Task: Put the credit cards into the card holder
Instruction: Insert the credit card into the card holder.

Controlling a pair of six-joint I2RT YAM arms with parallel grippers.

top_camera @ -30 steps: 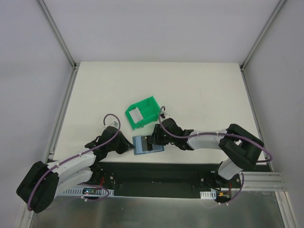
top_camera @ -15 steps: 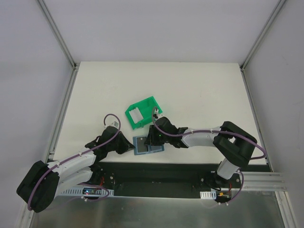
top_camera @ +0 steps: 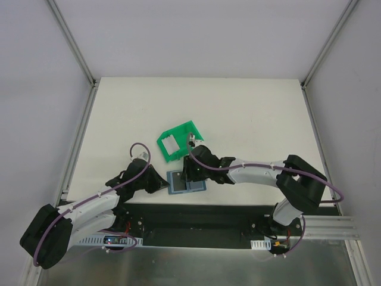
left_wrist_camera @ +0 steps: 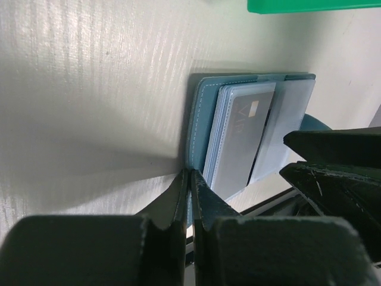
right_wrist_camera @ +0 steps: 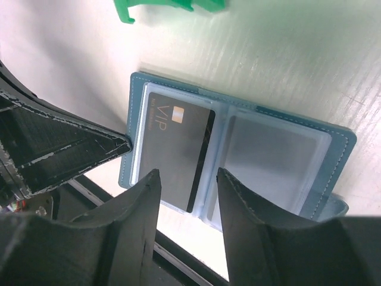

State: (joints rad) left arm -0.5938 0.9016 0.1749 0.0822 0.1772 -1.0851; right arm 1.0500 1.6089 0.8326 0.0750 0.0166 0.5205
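The white ribbed surface (top_camera: pixel 250 113) fills the middle of the top view. On it, just below the centre of the frame, stands the green plastic bin (top_camera: pixel 178 140). A pale rectangle (top_camera: pixel 169 143) at the bin's lower left end may be another card, but it is too small to tell.

Just below the bin, near the lower edge of the surface, the small teal-blue folding card holder (right_wrist_camera: pixel 339 143) lies open and flat, its clear sleeves facing up. It looks light and soft, so it would likely slide or fold shut if pushed unheld. The stitched outer cover edge seems the best place to pin it.

The left gripper (left_wrist_camera: pixel 189 174) does just that, its fingers closed on the holder's left cover edge. The right gripper (right_wrist_camera: pixel 187 179) hangs over the left-hand sleeve with its fingers apart and nothing between them.

The dark rectangular credit card (right_wrist_camera: pixel 172 143) sits in the left sleeve. It is thin, stiff and probably slick, best taken by its long edges or nudged on its end.

In the right wrist view the fingers cover the card's lower end, so I cannot tell whether it is fully seated or whether the fingers touch it. The right-hand sleeve reads only as cloudy grey plastic. The holder's lower corners are cut off behind the fingers.
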